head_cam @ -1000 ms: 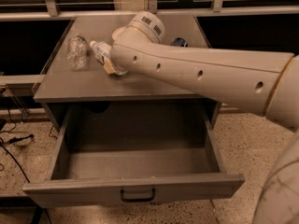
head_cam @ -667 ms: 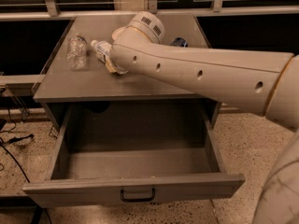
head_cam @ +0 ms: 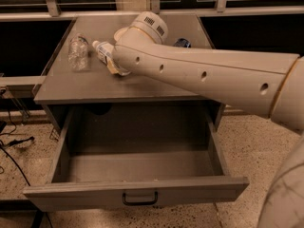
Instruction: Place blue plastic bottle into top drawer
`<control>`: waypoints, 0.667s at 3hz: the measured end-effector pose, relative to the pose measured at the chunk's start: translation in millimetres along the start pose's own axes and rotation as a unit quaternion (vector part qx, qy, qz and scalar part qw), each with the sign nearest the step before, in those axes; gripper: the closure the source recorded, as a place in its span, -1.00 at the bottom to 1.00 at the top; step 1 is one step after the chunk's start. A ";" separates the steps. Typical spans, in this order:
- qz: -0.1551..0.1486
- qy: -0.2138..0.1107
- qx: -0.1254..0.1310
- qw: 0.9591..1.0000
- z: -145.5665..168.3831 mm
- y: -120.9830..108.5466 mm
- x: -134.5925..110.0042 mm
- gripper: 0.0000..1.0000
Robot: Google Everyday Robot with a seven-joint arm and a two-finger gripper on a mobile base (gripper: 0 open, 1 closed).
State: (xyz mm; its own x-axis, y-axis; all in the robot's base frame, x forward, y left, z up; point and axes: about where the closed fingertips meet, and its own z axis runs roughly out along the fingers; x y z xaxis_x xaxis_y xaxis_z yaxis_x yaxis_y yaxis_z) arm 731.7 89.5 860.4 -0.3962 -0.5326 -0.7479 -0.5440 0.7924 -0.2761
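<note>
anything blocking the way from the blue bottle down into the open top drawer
Nothing visible does. The blue plastic bottle lies on the cabinet top at the pincer, which the arm mostly hides. The top drawer below stands open with nothing in it, so the way over the front edge looks free.

The blue plastic bottle [head_cam: 102, 52] is lying on its side on the tabletop [head_cam: 71, 87], in the left half, about midway between the far and near edges. Its white cap is pointing toward the far-left corner, and its pale label is showing just behind the cap. The rest of its clear body is disappearing under the gripper [head_cam: 115, 66], which is sitting right over the bottle and is itself mostly hidden by the arm. The top drawer [head_cam: 190, 192] is standing pulled wide open below the tabletop's near edge, grey and deep, its flat front panel carrying a small black handle at the centre
</note>
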 end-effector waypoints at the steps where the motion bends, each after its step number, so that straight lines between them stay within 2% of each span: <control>1: -0.009 -0.001 -0.009 1.000 -3.4 -1.5 -2.6 1.00; 2: -0.002 -0.004 -0.031 0.999 -19.2 -19.2 -10.1 1.00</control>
State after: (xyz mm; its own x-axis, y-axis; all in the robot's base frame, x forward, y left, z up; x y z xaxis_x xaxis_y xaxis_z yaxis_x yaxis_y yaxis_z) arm 732.0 73.9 884.8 -0.3875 -0.5328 -0.7523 -0.5909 0.7699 -0.2409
